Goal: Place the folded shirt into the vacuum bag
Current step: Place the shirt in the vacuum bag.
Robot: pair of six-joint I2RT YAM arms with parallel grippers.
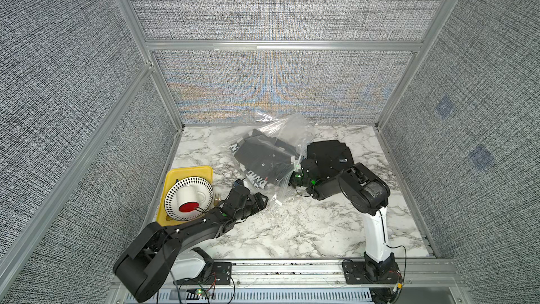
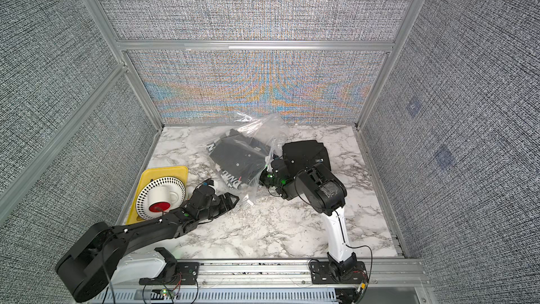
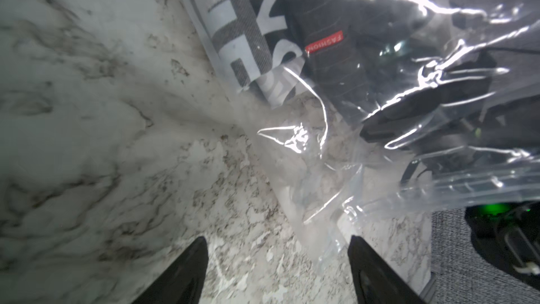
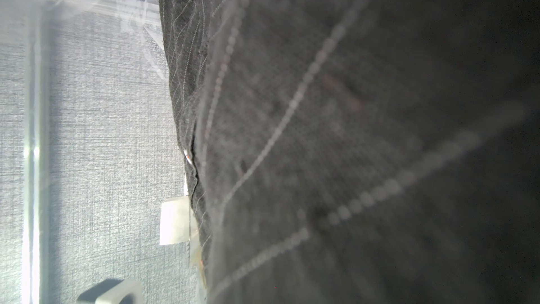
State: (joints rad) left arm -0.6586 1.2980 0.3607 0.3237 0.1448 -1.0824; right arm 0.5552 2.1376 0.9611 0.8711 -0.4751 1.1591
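Observation:
The clear, crinkly vacuum bag [image 1: 282, 130] [image 2: 264, 125] lies at the middle back of the marble table. Inside it is the folded shirt [image 1: 263, 156] [image 2: 239, 156], black with thin stripes, white lettering and a red label [image 3: 323, 42]. My left gripper [image 1: 261, 200] [image 3: 277, 239] is open just short of the bag's near corner [image 3: 306, 171], with only marble between its fingers. My right gripper [image 1: 293, 178] [image 2: 264, 177] is at the bag's right edge, shut, its tips hidden by plastic. Dark striped cloth [image 4: 350, 141] fills most of the right wrist view.
A second folded black garment [image 1: 328, 153] lies outside the bag, right of it, behind my right arm. At the left stands a yellow tray [image 1: 175, 175] bearing a dotted plate [image 1: 175, 197] and a white cup [image 1: 190, 197]. Grey walls enclose the table.

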